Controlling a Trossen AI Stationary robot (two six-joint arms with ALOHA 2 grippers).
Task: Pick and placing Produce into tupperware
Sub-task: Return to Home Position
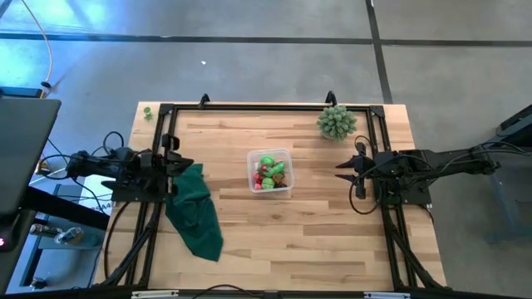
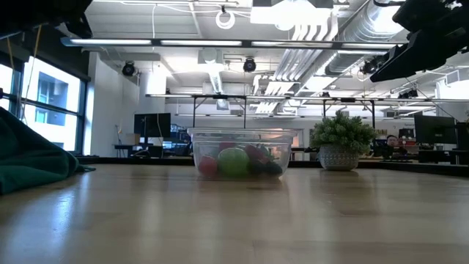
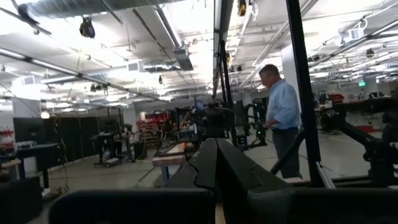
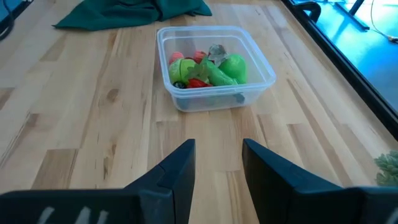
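Two arms, one at each side of the table (image 1: 316,241), and from overhead the job looks all but done. One tupperware (image 1: 270,170) sits mid-table with the produce (image 1: 269,173) heaped inside it, well apart from either arm. The left gripper (image 1: 184,164) is at the left edge, just beside one dark green cloth (image 1: 196,213). The right gripper (image 1: 342,169) points in from the right edge, near one spiky plant (image 1: 337,122). For parking, my advice: draw each arm straight back on its own side, lift the left one clear of the cloth so nothing drags, and let neither swing over the tupperware. One small green speck (image 1: 147,112) lies on the table's corner beyond the left arm, and what it is I can't tell. Down at table level, that single tupperware is dead centre, a green ball and a red piece showing through its wall. The cloth is on one side, the potted plant on the other, and nothing lies loose on the wood between. Left wrist camera now: its fingers meet in a point, closed on nothing, aimed level into the room, where one person (image 3: 283,121) in a pale blue shirt stands. Right wrist camera: fingers parted, empty, looking down at the tupperware. Inside I count roughly three green pieces, three red or pink and one pale one, but they overlap, so that's a best guess.
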